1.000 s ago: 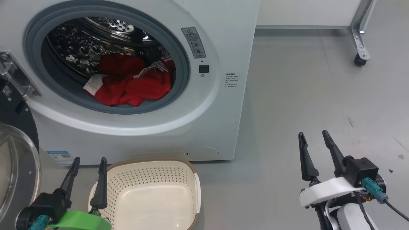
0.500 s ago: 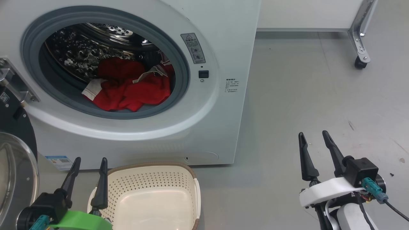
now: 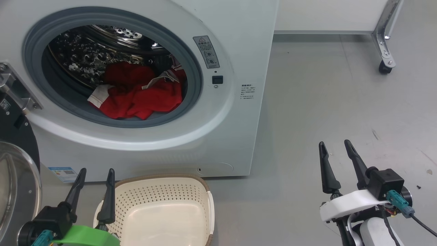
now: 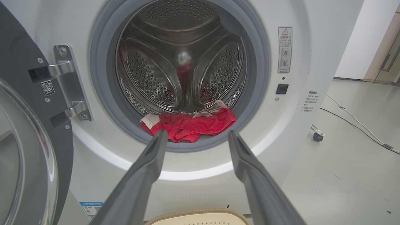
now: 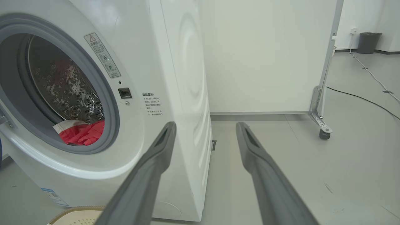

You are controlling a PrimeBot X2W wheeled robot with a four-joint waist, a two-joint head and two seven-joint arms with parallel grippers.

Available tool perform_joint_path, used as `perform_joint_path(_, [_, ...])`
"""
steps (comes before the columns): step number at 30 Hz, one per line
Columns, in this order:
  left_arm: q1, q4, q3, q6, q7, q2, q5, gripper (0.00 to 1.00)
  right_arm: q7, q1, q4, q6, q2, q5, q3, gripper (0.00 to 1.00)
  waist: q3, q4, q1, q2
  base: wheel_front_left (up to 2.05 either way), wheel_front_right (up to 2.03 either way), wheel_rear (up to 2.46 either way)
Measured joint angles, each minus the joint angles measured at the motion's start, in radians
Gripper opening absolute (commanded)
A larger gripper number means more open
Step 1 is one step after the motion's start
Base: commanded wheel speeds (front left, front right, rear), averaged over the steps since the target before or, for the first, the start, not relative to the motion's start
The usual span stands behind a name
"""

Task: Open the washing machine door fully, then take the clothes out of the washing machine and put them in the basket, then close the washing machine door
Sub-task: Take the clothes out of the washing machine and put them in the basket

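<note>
Standing swung wide at the left, the washing machine door (image 3: pixel 13 184) looks fully open, though its far edge is cut off. The clothes (image 3: pixel 136 97) lie inside the washing machine (image 3: pixel 222 130); the basket (image 3: pixel 160 191) below is empty. Left gripper (image 3: pixel 96 171) and right gripper (image 3: pixel 334 142) both gape wide, holding nothing. Unloading and closing are left to do.

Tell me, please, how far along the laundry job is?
Done: the door stands swung open. In hand: nothing; the left gripper and right gripper are open and empty. Left: the clothes lie in the drum, the basket is empty, and the door needs closing.
</note>
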Motion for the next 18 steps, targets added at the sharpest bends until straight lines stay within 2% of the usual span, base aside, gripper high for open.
perform_joint_path(18, [0.000,-0.012,0.012,0.000,0.000,0.011,0.004,1.00,0.000,0.000,-0.007,0.000,0.000,0.000,0.033,1.00,0.023,-0.012,-0.0001,0.0000,0.00,0.00,0.00])
